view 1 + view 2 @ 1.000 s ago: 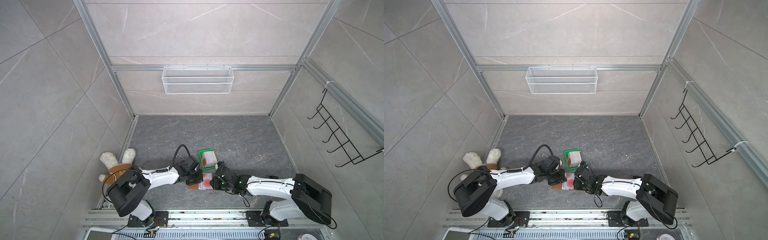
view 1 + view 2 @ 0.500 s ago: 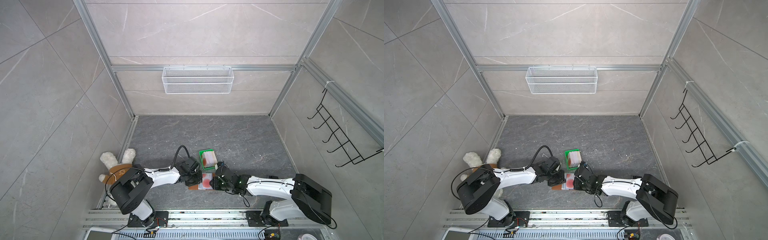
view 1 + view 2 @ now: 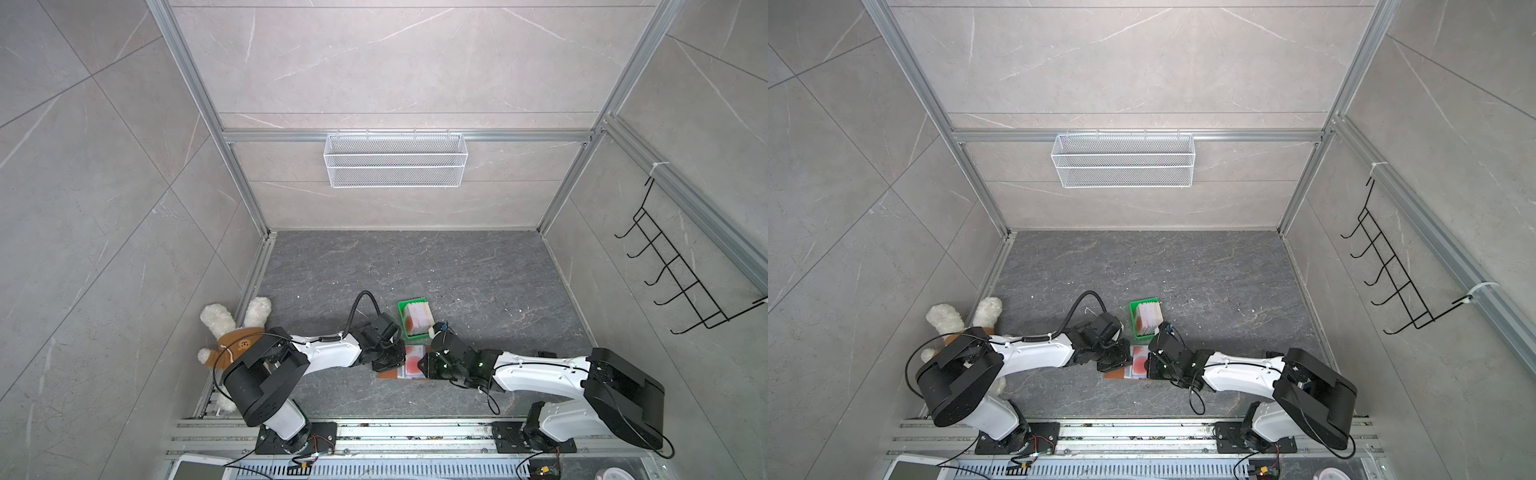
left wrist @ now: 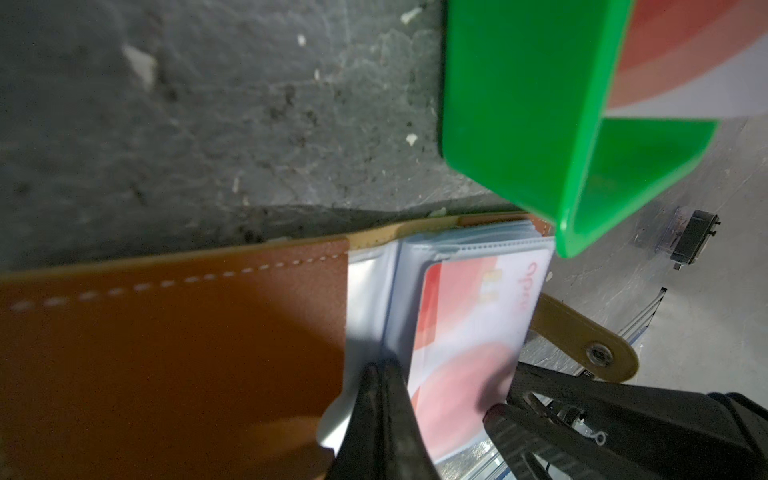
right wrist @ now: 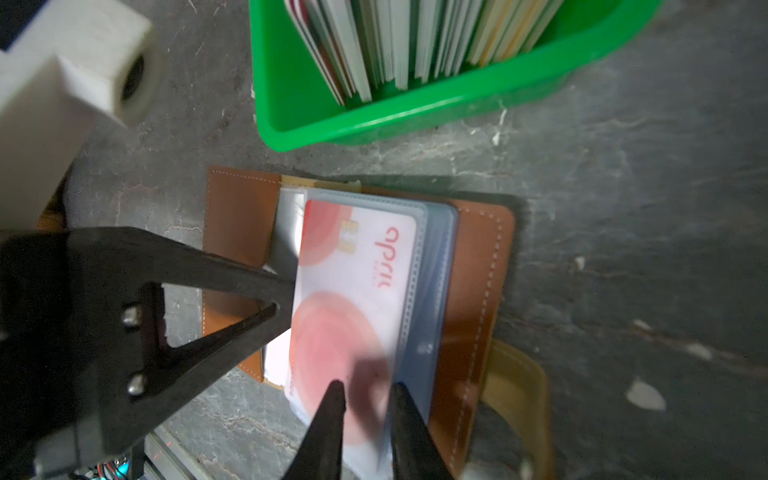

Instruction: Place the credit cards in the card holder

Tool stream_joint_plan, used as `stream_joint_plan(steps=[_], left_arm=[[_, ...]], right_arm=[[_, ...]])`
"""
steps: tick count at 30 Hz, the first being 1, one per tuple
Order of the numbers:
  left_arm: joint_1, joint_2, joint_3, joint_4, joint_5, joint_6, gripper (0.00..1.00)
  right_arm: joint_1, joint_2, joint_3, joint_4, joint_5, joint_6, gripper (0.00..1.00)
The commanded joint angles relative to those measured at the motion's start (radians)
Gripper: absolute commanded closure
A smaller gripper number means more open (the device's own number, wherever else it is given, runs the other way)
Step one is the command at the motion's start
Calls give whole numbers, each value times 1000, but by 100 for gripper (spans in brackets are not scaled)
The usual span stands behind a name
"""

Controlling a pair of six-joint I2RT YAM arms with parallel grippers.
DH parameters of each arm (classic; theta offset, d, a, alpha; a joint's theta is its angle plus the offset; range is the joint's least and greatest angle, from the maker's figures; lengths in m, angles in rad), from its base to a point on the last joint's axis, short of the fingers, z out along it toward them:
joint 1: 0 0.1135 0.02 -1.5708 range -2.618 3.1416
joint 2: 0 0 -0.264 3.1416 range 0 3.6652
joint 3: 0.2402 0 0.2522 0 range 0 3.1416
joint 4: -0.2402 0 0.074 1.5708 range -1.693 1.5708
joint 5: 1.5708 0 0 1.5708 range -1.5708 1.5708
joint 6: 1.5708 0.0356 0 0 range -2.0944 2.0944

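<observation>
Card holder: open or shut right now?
Open. The card holder lies spread flat, clear sleeves exposed, snap tab unfastened.

Two arms reach in low and meet in the middle.

The left arm (image 3: 328, 355) lies stretched out low toward the middle. The left gripper (image 4: 380, 370) has its two black fingers pressed tight together. The right arm (image 3: 536, 374) stretches in low from its own side. The right gripper (image 5: 365, 390) has its fingers a little apart. The two grippers sit very close, tips almost meeting.
</observation>
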Motion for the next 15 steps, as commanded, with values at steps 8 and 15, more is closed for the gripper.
stream_joint_plan(steps=[8, 15], left_arm=[[-6, 27, -12, 27, 24, -20, 100], [-4, -13, -21, 23, 25, -25, 100]], right_arm=[[47, -29, 129, -141, 66, -55, 76], [102, 31, 248, -282, 145, -68, 75]])
